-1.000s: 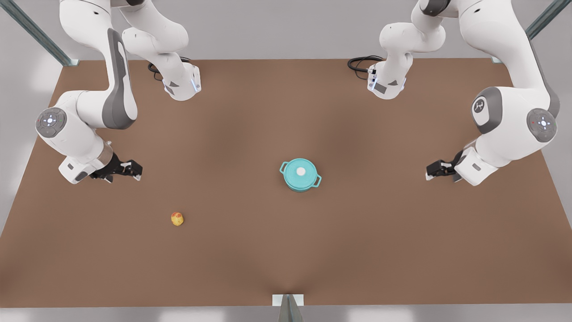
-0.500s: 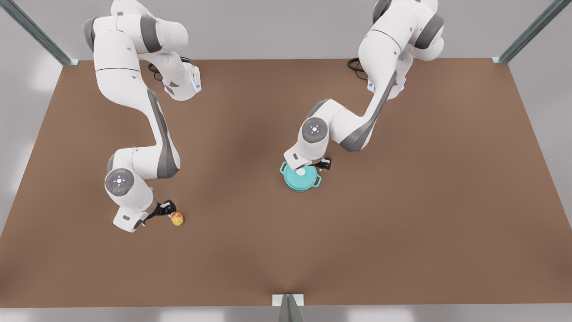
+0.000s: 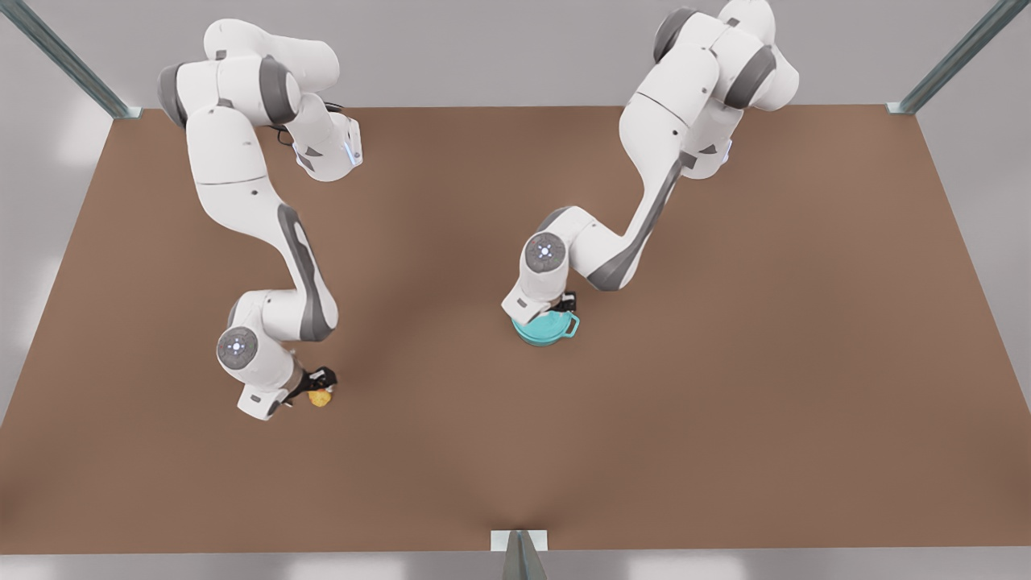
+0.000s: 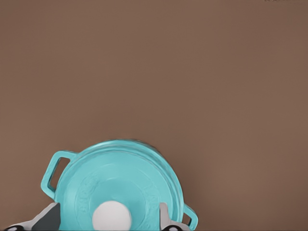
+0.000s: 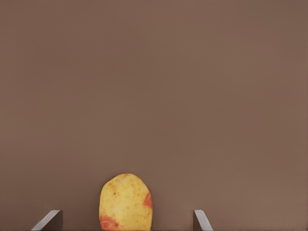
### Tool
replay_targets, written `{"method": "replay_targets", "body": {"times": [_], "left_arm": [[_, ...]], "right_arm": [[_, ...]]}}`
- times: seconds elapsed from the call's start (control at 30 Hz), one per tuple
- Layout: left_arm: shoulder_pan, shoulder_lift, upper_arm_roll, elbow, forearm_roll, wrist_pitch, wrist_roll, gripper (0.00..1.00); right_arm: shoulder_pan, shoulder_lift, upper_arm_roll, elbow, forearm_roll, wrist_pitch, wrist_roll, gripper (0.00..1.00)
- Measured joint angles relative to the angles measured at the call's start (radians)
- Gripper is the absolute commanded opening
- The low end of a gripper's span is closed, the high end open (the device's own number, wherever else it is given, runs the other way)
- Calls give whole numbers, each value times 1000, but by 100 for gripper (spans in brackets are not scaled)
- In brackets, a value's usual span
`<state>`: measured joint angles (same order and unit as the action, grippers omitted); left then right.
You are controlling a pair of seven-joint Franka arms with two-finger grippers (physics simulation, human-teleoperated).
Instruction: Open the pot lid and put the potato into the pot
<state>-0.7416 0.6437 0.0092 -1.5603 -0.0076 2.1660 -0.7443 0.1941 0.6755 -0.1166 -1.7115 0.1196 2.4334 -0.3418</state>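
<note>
The teal pot (image 3: 549,331) stands mid-table with its loop handles (image 4: 54,169) sticking out sideways. The pot lid (image 4: 122,180) lies flat on it, white knob (image 4: 111,217) at the centre. My left gripper (image 3: 557,309) hangs just above the lid, open, its fingers (image 4: 162,215) standing either side of the knob without touching it. Over at the front view's left, the potato (image 3: 320,398), yellow with orange-red blotches, lies on the table. My right gripper (image 3: 323,383) is low over it and open, and the potato (image 5: 125,202) sits between the two fingertips (image 5: 198,218).
Everything rests on a brown table (image 3: 725,403). Both arm bases are mounted at its far edge. A small metal bracket (image 3: 519,541) sits at the middle of the near edge. Metal posts rise at the far corners.
Both arms swung in from the table's sides. The left gripper came down over the pot lid and now covers it. The right gripper closed in over the potato.
</note>
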Motion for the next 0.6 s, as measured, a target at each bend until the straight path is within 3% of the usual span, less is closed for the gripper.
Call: {"method": "replay_targets", "body": {"times": [0.53, 0.57, 0.6], "left_arm": [[-37, 6, 4, -76, 35, 88, -156, 100], [-36, 7, 4, -76, 36, 92, -162, 97], [-37, 4, 5, -76, 36, 94, -167, 82]], "right_arm": [[0, 63, 12, 0, 19, 36, -94, 100], [-1, 67, 12, -1, 19, 37, -99, 100], [-2, 69, 12, -2, 20, 38, -103, 100]]}}
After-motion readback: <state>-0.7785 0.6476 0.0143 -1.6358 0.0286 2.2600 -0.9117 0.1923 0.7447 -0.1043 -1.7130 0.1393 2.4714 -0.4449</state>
